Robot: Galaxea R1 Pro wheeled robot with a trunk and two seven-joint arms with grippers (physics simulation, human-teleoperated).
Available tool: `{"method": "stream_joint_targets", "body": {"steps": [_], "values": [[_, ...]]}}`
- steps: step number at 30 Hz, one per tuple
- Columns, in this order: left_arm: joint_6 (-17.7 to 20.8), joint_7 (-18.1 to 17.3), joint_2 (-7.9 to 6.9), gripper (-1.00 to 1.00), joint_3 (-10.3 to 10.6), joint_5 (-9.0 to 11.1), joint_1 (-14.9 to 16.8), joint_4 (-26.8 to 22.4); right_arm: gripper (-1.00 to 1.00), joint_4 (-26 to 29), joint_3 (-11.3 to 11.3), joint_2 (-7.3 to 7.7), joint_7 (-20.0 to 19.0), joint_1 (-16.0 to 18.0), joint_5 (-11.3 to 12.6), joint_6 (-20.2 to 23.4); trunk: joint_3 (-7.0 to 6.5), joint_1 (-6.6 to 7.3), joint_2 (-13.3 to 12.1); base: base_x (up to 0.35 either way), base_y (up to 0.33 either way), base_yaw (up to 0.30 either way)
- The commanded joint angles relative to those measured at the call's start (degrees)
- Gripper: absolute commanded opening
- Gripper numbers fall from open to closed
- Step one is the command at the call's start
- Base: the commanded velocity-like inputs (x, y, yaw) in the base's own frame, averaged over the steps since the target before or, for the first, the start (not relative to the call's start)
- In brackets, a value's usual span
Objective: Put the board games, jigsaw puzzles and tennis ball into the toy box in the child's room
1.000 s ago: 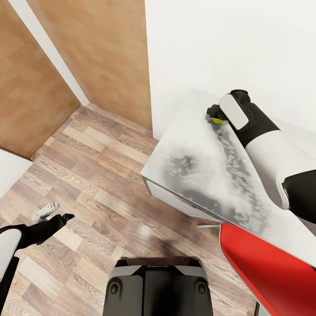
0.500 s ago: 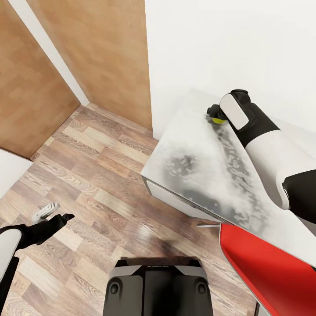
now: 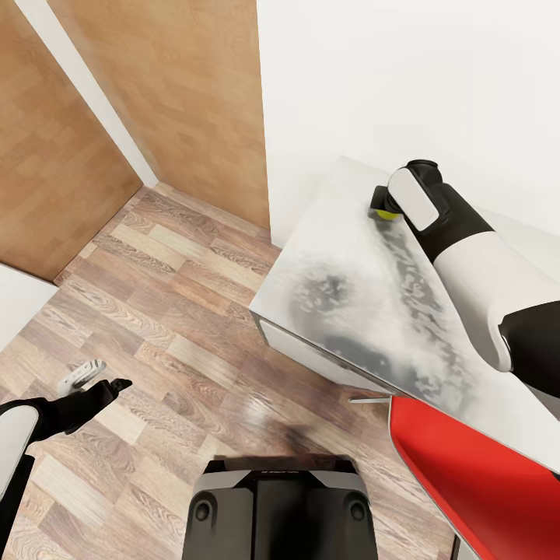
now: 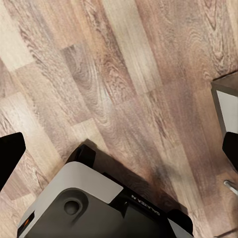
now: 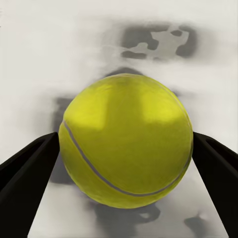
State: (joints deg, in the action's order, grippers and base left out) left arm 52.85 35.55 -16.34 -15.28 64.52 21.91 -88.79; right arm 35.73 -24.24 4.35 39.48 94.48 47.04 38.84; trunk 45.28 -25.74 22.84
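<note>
The tennis ball [image 3: 386, 212] is small and yellow-green and sits at the far end of the table [image 3: 342, 311], close to the white wall. My right gripper [image 3: 380, 204] reaches over the light grey top and is shut on it. In the right wrist view the tennis ball [image 5: 126, 139] sits between the two dark fingers [image 5: 29, 168], touching both, with its shadow on the top beneath. My left gripper [image 3: 97, 379] hangs open over the wood floor at the lower left, nothing between its fingers [image 4: 10, 153].
A red chair [image 3: 482, 482] stands against the table's near side at the lower right. Wooden wardrobe doors [image 3: 187, 93] and a white wall close off the back. My dark base [image 3: 280, 505] is on the plank floor [image 4: 119, 74], with the table's corner [image 4: 225, 104] beside it.
My right gripper has closed slightly around the ball at the table's far end. The left arm has stayed put.
</note>
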Motion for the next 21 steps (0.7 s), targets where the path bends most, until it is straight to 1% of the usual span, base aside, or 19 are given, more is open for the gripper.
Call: {"method": "stream_joint_targets", "body": {"steps": [1,21], "values": [[0.15,0.58,-0.01,1.00,-0.04,0.60,0.02,-0.06,-1.00,0.05,-0.42,0.10,0.51,0.04,0.99,0.08,0.07,-0.04,0.08,0.000,0.000,0.000],[0.21,0.49,0.00,1.00,-0.03,0.82,0.06,-0.06,-1.00,0.32,-0.31,0.44,0.51,0.02,1.17,0.10,0.07,-0.04,0.08,0.000,0.000,0.000]]}}
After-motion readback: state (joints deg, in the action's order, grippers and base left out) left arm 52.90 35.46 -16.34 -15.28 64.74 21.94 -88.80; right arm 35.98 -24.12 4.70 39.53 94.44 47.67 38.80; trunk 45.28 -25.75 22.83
